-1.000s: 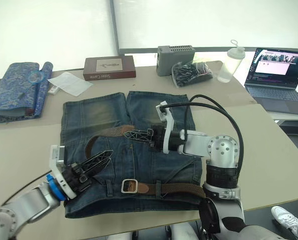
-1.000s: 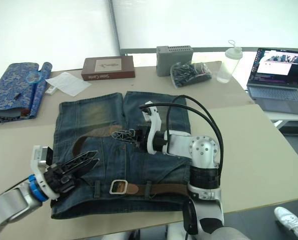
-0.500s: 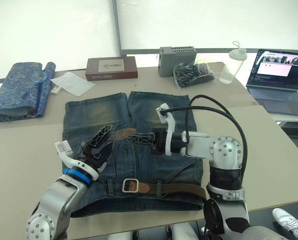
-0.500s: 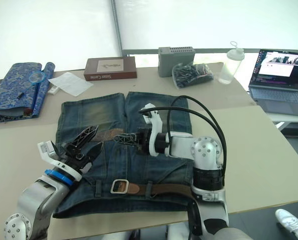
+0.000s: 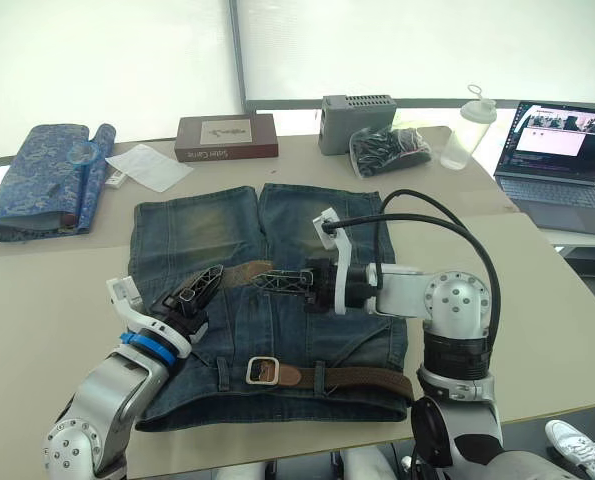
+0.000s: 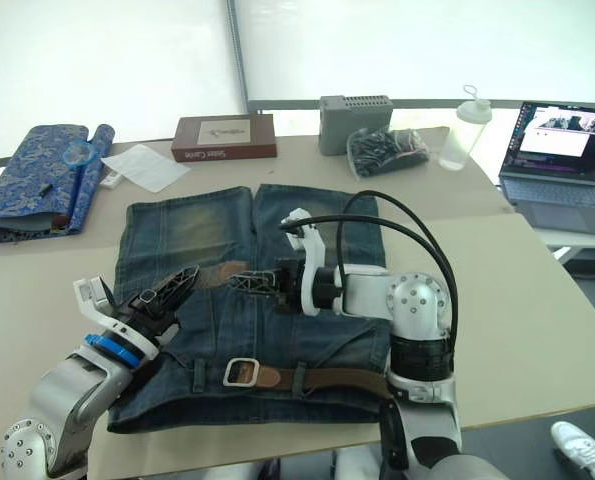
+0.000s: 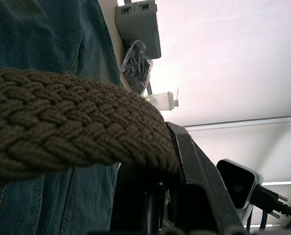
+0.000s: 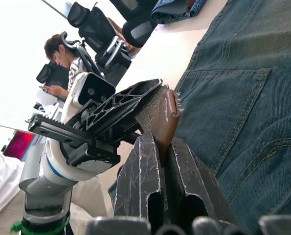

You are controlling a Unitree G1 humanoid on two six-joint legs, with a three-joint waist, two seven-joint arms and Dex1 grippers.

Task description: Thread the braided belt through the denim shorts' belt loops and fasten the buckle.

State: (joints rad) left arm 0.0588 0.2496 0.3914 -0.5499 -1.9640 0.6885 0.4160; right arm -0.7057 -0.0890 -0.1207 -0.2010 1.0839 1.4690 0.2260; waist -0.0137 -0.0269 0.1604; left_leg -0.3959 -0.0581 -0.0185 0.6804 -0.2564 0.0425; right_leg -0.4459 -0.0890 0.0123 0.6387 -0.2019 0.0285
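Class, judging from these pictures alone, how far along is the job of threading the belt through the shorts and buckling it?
Done: the dark brown braided belt runs under loops along the blue denim shorts' waistband, square silver buckle lying free. In hand: the right gripper is shut on the belt's tail end; the left gripper has closed on it too. Left: remaining loops, then fastening.

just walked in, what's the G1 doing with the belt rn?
Mid belt-threading. The denim shorts lie flat on the table. The braided belt already runs through the waistband loops on the robot's right, and the buckle lies unfastened at mid-waistband. The belt's free end loops up over the shorts, where the right gripper is shut on its tip. The left gripper has closed on the same stretch, beside it.
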